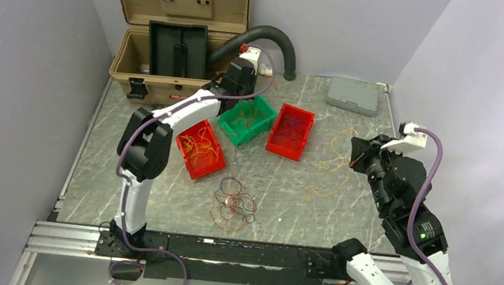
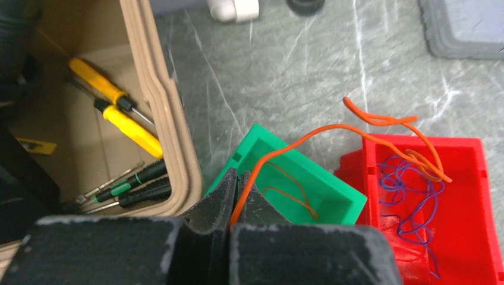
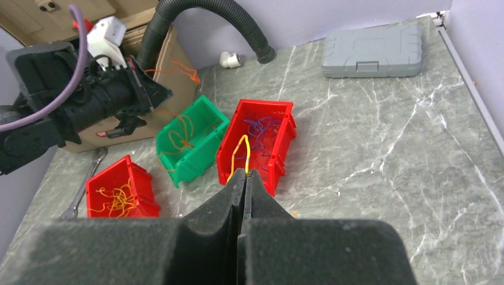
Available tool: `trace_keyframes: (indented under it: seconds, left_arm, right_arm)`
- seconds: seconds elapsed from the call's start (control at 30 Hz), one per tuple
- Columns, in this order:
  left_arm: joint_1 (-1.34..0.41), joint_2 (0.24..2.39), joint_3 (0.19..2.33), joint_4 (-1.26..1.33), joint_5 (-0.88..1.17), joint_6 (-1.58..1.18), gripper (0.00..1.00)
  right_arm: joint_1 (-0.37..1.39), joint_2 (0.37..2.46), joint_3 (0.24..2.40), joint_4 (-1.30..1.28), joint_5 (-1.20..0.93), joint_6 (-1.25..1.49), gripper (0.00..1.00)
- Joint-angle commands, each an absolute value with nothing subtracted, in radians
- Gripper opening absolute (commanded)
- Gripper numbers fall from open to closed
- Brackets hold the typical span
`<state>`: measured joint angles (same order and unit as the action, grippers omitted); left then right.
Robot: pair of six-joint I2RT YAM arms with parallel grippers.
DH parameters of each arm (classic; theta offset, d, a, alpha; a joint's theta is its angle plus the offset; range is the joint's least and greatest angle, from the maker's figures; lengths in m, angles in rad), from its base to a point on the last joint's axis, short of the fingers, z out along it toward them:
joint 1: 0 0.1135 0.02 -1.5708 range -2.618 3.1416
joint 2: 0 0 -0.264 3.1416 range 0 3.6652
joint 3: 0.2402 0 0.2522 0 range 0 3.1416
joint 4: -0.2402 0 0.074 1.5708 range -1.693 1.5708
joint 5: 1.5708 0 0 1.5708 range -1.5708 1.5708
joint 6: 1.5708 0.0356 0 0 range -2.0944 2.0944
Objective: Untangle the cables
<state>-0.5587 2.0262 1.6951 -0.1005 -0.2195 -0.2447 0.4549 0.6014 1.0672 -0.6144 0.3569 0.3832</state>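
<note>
The tangle of cables [image 1: 233,203], red, orange and dark loops, lies on the table between the arms. My left gripper [image 2: 241,178] is shut on one orange cable [image 2: 333,127], which arcs over the green bin [image 2: 285,178] toward the red bin [image 2: 475,178] that holds purple strands [image 2: 410,196]. In the top view the left gripper [image 1: 240,80] hangs above the green bin [image 1: 247,119]. My right gripper [image 3: 245,175] is shut on a thin yellow cable [image 3: 241,151]. Seen from above, the right gripper [image 1: 354,154] stands at the right with that strand [image 1: 336,152] dangling beside it.
A second red bin [image 1: 200,149] holds yellow-orange strands. An open tan toolbox [image 1: 175,40] with screwdrivers [image 2: 116,110] stands at the back left, a black corrugated hose [image 1: 268,40] beside it. A grey case [image 1: 355,95] lies back right. An orange strand [image 1: 319,192] lies in the green bin.
</note>
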Motion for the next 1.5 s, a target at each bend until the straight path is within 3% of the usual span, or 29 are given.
trace_keyframes:
  seconds: [0.0,0.13,0.27,0.6,0.73,0.83,0.93,1.17,1.33,1.47]
  left_arm:
    - [-0.555,2.080,1.773,-0.154,-0.212,-0.287,0.00]
    - [-0.554,2.115,1.819,-0.240,-0.242,-0.300,0.01]
    - [-0.555,2.052,1.730,-0.234,-0.218,-0.305,0.06]
    - [-0.556,2.059,1.665,-0.384,-0.300,-0.274,0.00]
    - [-0.557,2.106,1.737,-0.448,-0.230,-0.245,0.14]
    - [-0.556,2.110,1.778,-0.485,-0.232,-0.231,0.35]
    - [-0.559,2.056,1.757,-0.450,-0.204,-0.205,0.48]
    - [-0.575,1.919,1.754,-0.461,-0.122,-0.198,0.63]
    - [-0.574,1.710,1.582,-0.409,-0.034,-0.222,0.71]
    - [-0.575,1.507,1.400,-0.364,-0.003,-0.268,0.81]
  right_arm:
    - [0.458,0.620,1.041,-0.549,0.337,0.368,0.00]
    - [0.459,0.625,1.032,-0.543,0.335,0.373,0.00]
    - [0.458,0.625,1.032,-0.545,0.347,0.374,0.00]
    - [0.457,0.636,1.038,-0.544,0.326,0.406,0.00]
    - [0.458,0.652,1.043,-0.544,0.313,0.417,0.00]
    - [0.457,0.668,1.055,-0.556,0.310,0.426,0.00]
    - [0.459,0.689,1.056,-0.570,0.291,0.432,0.00]
    - [0.458,0.813,1.070,-0.598,0.117,0.429,0.00]
    - [0.461,0.900,1.097,-0.553,-0.099,0.448,0.00]
    - [0.497,0.959,1.162,-0.509,-0.157,0.472,0.00]
